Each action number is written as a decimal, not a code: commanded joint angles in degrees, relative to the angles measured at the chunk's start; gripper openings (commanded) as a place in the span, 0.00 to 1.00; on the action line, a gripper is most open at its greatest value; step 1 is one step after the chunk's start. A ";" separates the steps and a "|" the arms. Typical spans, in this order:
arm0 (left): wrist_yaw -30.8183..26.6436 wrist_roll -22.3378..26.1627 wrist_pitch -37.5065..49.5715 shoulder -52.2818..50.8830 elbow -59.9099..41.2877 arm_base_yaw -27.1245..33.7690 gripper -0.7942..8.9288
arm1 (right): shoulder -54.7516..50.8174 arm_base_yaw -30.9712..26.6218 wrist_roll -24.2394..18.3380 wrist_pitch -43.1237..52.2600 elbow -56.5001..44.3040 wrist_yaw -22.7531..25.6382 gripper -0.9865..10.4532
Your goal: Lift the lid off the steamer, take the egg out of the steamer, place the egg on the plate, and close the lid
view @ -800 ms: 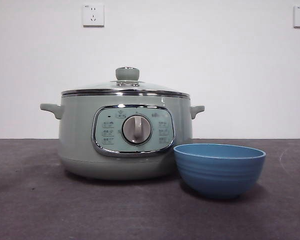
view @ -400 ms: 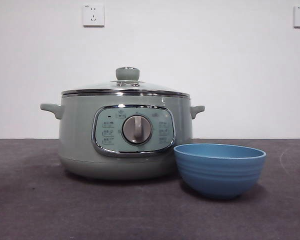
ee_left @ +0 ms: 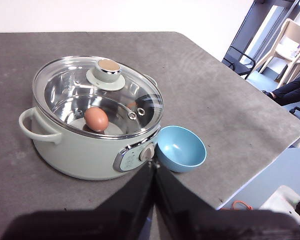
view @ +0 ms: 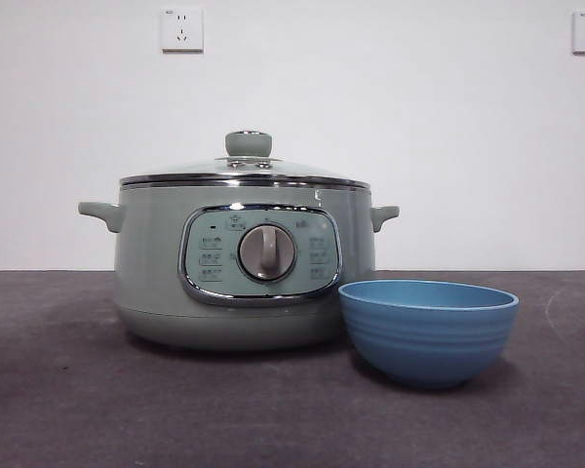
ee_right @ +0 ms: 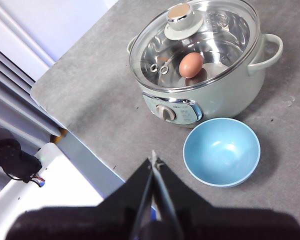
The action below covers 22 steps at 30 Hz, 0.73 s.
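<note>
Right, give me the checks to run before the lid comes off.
1. Lid seated on steamer: ok.
2. Knob free to grasp: ok.
3. Egg inside steamer: ok.
4. Bowl empty, beside steamer: ok.
5. Left gripper jaws open for the knob: not ok, shut.
6. Right gripper jaws open: not ok, shut.

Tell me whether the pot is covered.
Covered: the lid sits flat on the pot, with the egg visible through the glass.
</note>
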 commanded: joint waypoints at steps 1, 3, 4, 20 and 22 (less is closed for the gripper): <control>0.11 0.83 0.22 0.33 0.20 0.13 0.14 | -0.11 0.11 -0.85 0.20 -0.02 -0.24 0.12; 0.07 0.42 0.22 0.85 0.20 0.13 0.35 | -0.13 0.11 -0.83 0.22 -0.02 -0.24 0.26; 0.07 0.24 0.22 1.03 0.20 0.13 0.46 | -0.13 0.11 -0.81 0.20 -0.02 -0.24 0.34; 0.28 -0.61 10.58 10.51 1.44 -1.44 0.63 | -0.11 0.11 -0.35 0.24 -0.02 -0.02 0.55; 0.13 -0.61 12.37 13.14 2.51 -2.78 0.63 | -0.11 0.11 -0.35 0.24 -0.02 -0.02 0.55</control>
